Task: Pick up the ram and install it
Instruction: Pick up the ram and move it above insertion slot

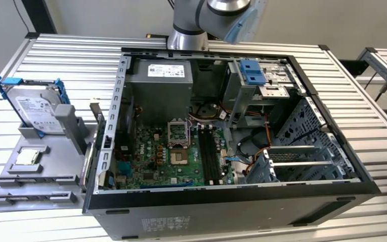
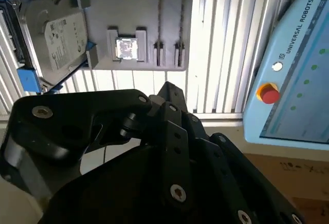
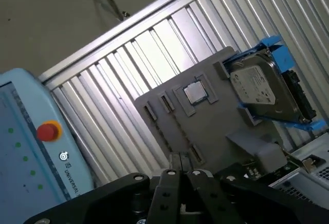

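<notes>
Two thin dark ram sticks stand on edge in the long holders at the front of the grey fixture plate [image 1: 46, 174]. Inside the case, the long black memory slots [image 1: 210, 151] lie on the green motherboard [image 1: 156, 161]. The arm [image 1: 200, 20] hangs above the case's far side. My gripper [image 3: 180, 158] is high above the fixture plate [image 3: 216, 126], its black fingers [image 3: 173, 163] meeting at the tips with nothing seen between them. The gripper's black linkage [image 2: 169, 147] is in the second wrist view.
On the fixture plate, a silver hard drive in a blue frame [image 1: 36, 108] leans upright and a square processor chip [image 1: 28, 157] lies flat. A pale blue teach pendant with a red stop button [image 2: 268, 93] sits off the slatted table [image 1: 59, 55].
</notes>
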`<state>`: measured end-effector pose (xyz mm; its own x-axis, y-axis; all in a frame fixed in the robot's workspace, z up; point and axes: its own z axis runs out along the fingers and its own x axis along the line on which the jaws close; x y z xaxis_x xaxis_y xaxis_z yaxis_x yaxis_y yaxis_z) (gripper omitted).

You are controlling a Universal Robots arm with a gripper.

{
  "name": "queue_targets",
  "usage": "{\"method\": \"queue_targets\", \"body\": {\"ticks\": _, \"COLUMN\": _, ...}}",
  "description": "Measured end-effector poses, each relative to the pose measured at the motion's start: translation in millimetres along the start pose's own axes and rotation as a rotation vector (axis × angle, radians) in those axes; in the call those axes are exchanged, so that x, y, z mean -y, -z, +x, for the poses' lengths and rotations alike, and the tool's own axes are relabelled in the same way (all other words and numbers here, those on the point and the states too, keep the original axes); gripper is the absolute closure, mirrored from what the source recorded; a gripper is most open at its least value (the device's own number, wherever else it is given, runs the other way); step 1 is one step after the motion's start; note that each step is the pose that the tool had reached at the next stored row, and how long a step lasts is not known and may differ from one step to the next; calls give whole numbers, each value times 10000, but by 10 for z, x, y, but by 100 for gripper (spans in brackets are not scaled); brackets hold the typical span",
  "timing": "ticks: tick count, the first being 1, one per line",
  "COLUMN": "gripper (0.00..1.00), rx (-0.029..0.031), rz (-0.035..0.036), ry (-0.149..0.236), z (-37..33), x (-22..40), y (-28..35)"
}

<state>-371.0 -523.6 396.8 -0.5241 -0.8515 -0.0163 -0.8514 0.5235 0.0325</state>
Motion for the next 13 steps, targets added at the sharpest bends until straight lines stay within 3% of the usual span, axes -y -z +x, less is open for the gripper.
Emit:
{"method": "queue_targets", "body": {"ticks": 8, "gripper": 100, "rx": -42, "rz": -13, "ry": 1455, "z": 0, "x": 1, "y": -6}}
{"method": "queue_targets", "body": {"ticks": 13, "gripper": 100, "rx": -23, "rz": 68, "ry": 2374, "z": 0, "x": 1, "y": -16}}
